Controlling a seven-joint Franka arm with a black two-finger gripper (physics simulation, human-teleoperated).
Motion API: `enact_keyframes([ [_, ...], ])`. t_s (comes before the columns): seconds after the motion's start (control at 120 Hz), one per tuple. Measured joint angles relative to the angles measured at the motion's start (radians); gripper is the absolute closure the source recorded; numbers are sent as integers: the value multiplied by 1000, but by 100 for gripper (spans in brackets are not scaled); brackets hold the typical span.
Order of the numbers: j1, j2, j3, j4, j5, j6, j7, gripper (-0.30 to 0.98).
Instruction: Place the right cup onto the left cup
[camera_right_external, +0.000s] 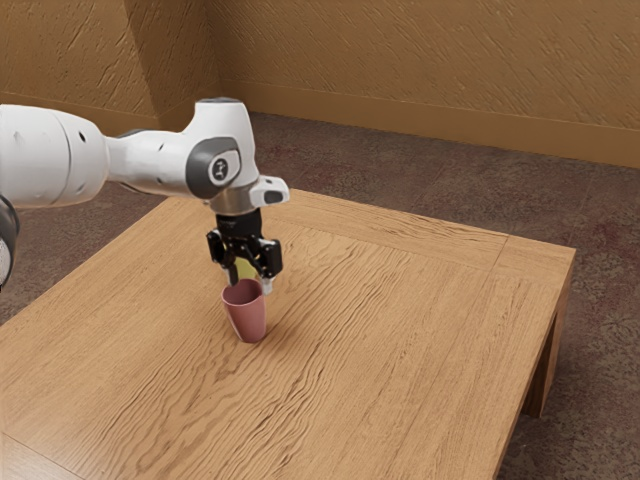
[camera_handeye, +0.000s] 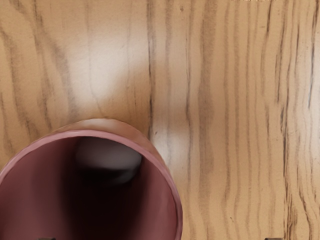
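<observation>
Cup, pink, mouth up, lies nearest the wrist camera; part of its rim and body is cut off. Its inside is mostly in deep shadow, with a grey patch deep down, form unclear. In the exterior view it stands on the table, directly under the gripper, which is at the cup's 12 o'clock. Jaws: spread apart, gripping nothing. Whether either finger touches the rim: cannot tell.

A yellow patch shows between the fingers in the exterior view, just above the pink rim; mostly hidden. Whether it is the second cup cannot be determined, nor which cup is the task's right one. Two dark bits, barely within the wrist view, are too cut off to identify.

Arm: white with dark joints, entering from 10 o'clock of the cup in the exterior view, its near part cut off.

Surface: light brown wood, strong wavy grain, seams near the borders; glossy pale reflections beside the cup in the wrist view. The near side of the table is out of frame. One leg shows toward 4 o'clock from the cup.

Room: mottled dark purplish-brown floor; rough tan walls with a smooth skirting, meeting in a corner toward 12 o'clock.
</observation>
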Motion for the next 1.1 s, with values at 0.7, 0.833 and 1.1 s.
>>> enact_keyframes([
  [0.7, 0, 75, 1, 2, -36, 55, -3, 61],
  [0.833, 0, 75, 1, 2, -34, 55, -4, 70],
  [1.1, -2, 63, 1, 4, -23, 52, -7, 77],
])
